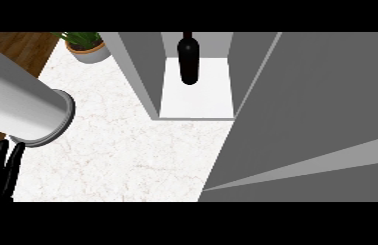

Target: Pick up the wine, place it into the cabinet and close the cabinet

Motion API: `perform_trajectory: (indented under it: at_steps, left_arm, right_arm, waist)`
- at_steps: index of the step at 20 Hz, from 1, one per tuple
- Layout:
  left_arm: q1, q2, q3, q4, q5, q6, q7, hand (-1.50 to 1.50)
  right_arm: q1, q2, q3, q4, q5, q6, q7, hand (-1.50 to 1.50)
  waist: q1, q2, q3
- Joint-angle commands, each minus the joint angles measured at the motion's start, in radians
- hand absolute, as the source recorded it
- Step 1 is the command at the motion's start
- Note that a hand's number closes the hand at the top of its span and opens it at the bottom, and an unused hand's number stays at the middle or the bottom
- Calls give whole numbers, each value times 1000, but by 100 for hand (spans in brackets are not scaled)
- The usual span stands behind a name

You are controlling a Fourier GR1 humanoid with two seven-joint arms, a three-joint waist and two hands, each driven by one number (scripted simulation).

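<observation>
The dark wine bottle [189, 59] stands upright inside the open grey cabinet [144, 69], on its white shelf floor [198, 96], with no hand touching it. The cabinet door [310, 114] is a big grey panel that fills the right side of the view, swung out over the counter. A white cylinder with a dark-rimmed base stands at the left edge, and my black left hand [9, 166] shows at the lower left, well away from the bottle, with straight fingers and nothing in it. No part of my right hand shows; the door covers that side.
A potted green plant [85, 45] sits at the far left corner of the white marble counter [125, 154]. Wooden floor shows beyond the counter's left edge.
</observation>
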Motion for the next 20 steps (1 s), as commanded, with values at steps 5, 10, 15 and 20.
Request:
perform_trajectory:
  at_steps: [5, 10, 15, 20]
  left_arm:
    - [17, 37, 110, -4, 72, -83, 41, -150]
    - [-6, 49, 162, 60, 110, -137, 72, -150]
    - [13, 60, 186, 12, 148, -175, 108, -150]
    - [-40, 9, 129, 44, 113, -185, 102, -150]
  right_arm:
    - [-93, 15, 257, -4, 143, -178, -28, 150]
    - [-196, 14, 283, 60, 191, -283, -60, 150]
    - [-331, 13, 327, 115, 281, -447, -24, 150]
    - [-559, 10, 195, 206, 174, -502, 19, 150]
  waist:
    - [4, -2, -2]
    - [3, 1, -2]
    - [12, -4, -2]
    - [28, 9, -3]
